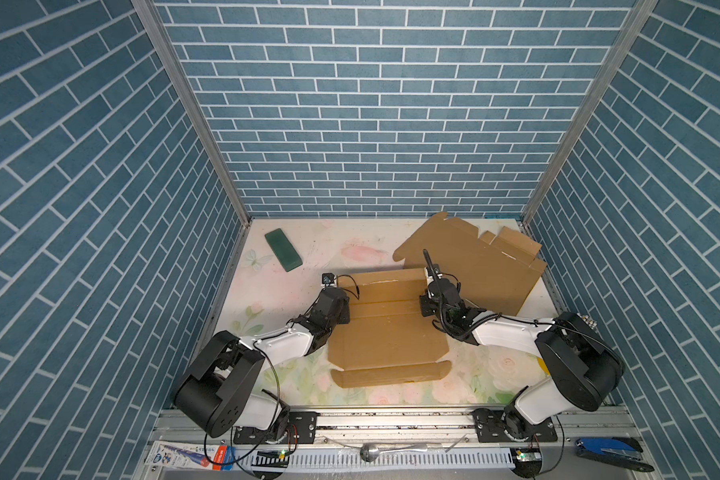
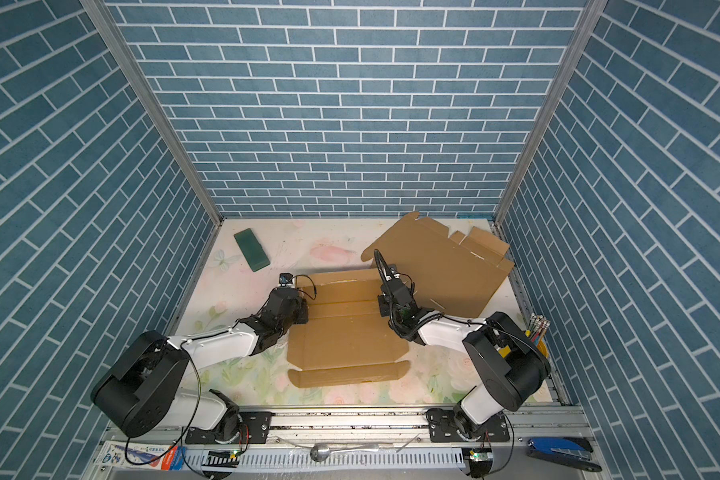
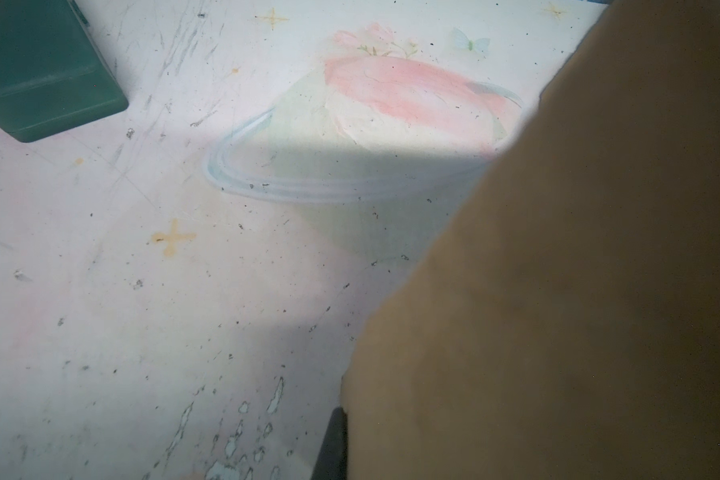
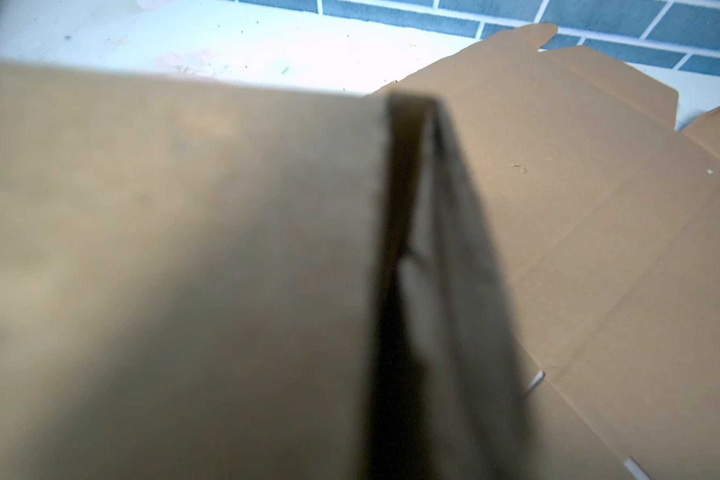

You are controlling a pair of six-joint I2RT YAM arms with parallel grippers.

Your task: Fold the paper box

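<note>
Cardboard for the paper box [image 1: 387, 332] lies in the middle of the table [image 1: 275, 299], between the two arms, and in both top views it is mostly a flat sheet. The wide base panel rests on the tabletop, and the long near flap [image 1: 391, 372] lies flat in front of it. Only the far panel [image 1: 381, 278] looks lifted along its crease, though how steeply it stands is hard to judge.

The left gripper [image 1: 338, 291] sits at the left end of that far panel and the right gripper [image 1: 427, 282] at its right end. Both are clenched. The wrist views are partly blocked by blurred brown board, so I cannot tell whether either one has cardboard pinched in it.

By my reading the task is at an early stage. One wall is started. The side walls, the near flap, and any tucking or closing are not yet done.

A second flat cardboard sheet [image 1: 474, 266] lies at the right rear, just behind the box. A green block [image 1: 283, 249] rests well apart at the left rear.
</note>
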